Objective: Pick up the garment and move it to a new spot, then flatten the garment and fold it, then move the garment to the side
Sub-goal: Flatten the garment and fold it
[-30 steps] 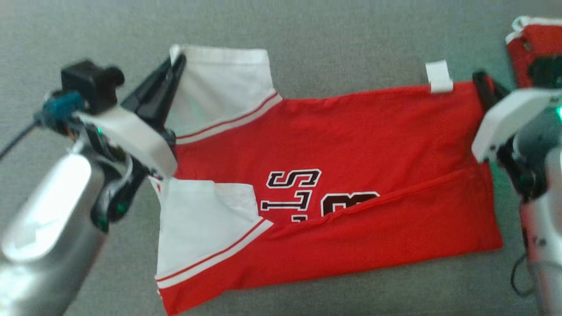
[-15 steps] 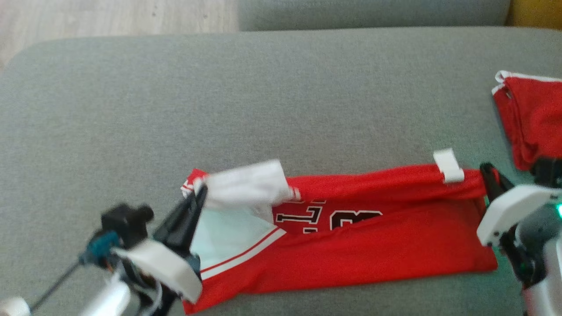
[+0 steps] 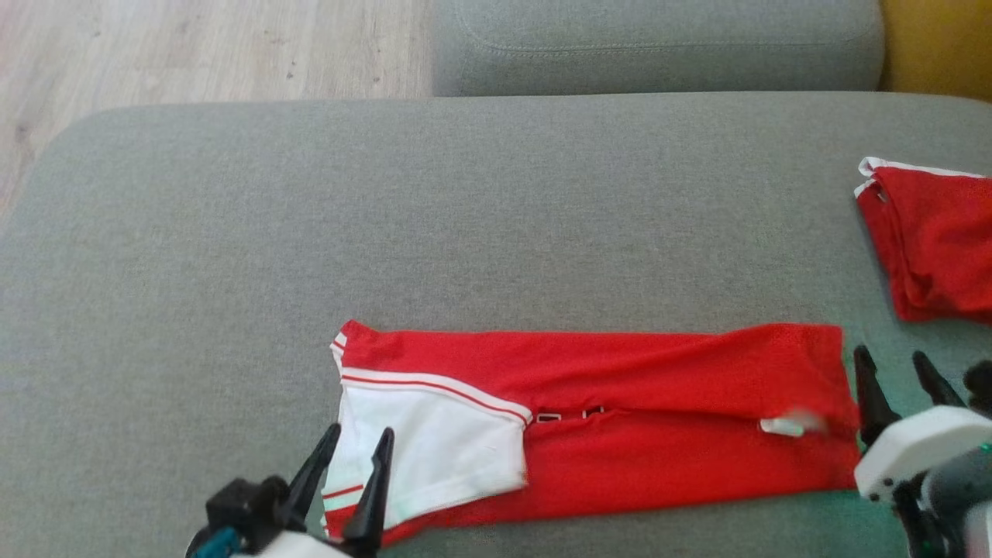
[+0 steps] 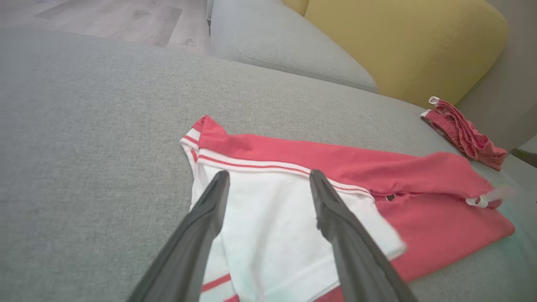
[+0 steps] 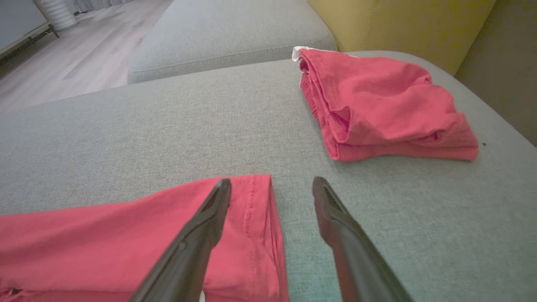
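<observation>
The garment [image 3: 620, 403] is a red jersey with white sleeves, folded into a long band on the grey couch cushion [image 3: 465, 217]. Its white sleeve [image 4: 268, 226] lies on top at the left end. My left gripper [image 3: 360, 438] stands open at that end, fingers above the sleeve with nothing between them. My right gripper [image 3: 891, 364] is open just off the garment's right hem [image 5: 260, 218], holding nothing; in the right wrist view its left finger [image 5: 209, 222] is over the hem and its right finger over bare cushion.
A second red garment [image 3: 930, 240] lies folded at the cushion's right side, close to my right gripper. A yellow cushion [image 4: 398, 46] and another grey seat cushion [image 3: 659, 39] sit behind. Wooden floor [image 3: 194, 46] lies beyond the left edge.
Both grippers have let go of the garment's far edge after bringing it over toward me, leaving a narrower band; both now stand open. The head camera has tilted up, showing more cushion.
</observation>
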